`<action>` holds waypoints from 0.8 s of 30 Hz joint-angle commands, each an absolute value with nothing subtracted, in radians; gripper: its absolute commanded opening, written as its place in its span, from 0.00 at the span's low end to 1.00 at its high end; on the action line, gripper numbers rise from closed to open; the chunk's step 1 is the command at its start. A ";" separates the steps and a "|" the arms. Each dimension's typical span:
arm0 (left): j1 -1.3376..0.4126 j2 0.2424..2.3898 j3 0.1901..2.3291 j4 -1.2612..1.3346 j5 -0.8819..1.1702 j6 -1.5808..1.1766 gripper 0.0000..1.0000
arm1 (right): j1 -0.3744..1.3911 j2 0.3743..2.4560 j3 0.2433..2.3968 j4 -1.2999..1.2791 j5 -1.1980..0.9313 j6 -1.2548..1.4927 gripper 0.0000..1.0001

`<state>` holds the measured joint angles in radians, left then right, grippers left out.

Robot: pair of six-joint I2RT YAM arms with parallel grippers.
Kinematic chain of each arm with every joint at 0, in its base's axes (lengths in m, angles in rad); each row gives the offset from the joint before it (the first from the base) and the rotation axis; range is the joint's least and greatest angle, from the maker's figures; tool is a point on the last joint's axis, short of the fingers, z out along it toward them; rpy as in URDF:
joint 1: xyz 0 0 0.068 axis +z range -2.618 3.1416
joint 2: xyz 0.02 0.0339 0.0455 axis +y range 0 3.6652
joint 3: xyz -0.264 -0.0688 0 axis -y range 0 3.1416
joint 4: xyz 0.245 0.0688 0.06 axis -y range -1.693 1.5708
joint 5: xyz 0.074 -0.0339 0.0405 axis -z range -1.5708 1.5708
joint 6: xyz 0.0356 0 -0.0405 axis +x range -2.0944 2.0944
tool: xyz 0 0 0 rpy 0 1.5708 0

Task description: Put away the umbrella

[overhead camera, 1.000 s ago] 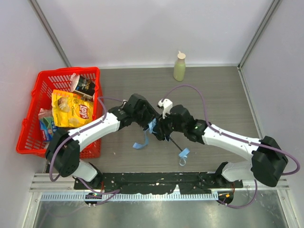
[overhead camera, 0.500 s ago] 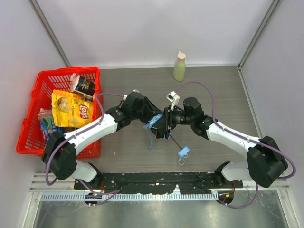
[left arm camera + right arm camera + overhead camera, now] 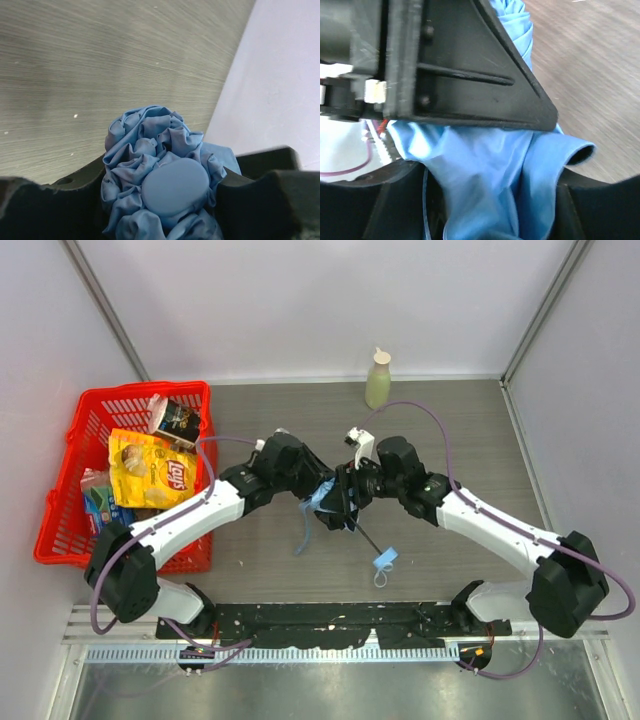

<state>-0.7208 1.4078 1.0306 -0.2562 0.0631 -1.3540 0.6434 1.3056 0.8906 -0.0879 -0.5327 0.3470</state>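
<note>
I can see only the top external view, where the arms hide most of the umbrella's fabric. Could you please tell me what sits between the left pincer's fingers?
Observer: On the left wrist view, the umbrella fabric is bunched in the left pincer, touching both fingers.
Operator: Which end faces that camera?
Observer: Its round blue end cap.
Operator: And the right pincer?
Observer: Blue fabric drapes between its fingers; whether they grip, I cannot tell.
</note>
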 commanded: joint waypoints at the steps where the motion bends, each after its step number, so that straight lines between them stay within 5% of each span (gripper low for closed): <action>1: -0.713 1.439 1.094 -0.391 0.051 -1.353 0.00 | 0.770 1.206 0.973 -0.205 -0.146 0.233 0.70; 4: -0.709 1.468 1.117 -0.420 0.052 -1.358 0.00 | 0.846 1.200 0.976 -0.219 -0.088 0.209 0.78; 18: -0.709 1.516 1.190 -0.578 0.054 -1.420 0.00 | 1.066 1.437 1.118 -0.261 0.264 0.064 0.80; 22: -0.707 1.531 1.192 -0.592 0.089 -1.445 0.00 | 1.066 1.444 1.094 -0.216 0.333 0.046 0.67; 24: -0.709 1.529 1.186 -0.588 0.100 -1.453 0.00 | 1.066 1.436 1.069 -0.192 0.342 0.034 0.49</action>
<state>-0.6968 1.5303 1.1461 -0.5945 0.0475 -1.4094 1.0584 1.4502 1.0607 -0.3157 0.2607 0.0818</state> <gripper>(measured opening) 0.466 0.610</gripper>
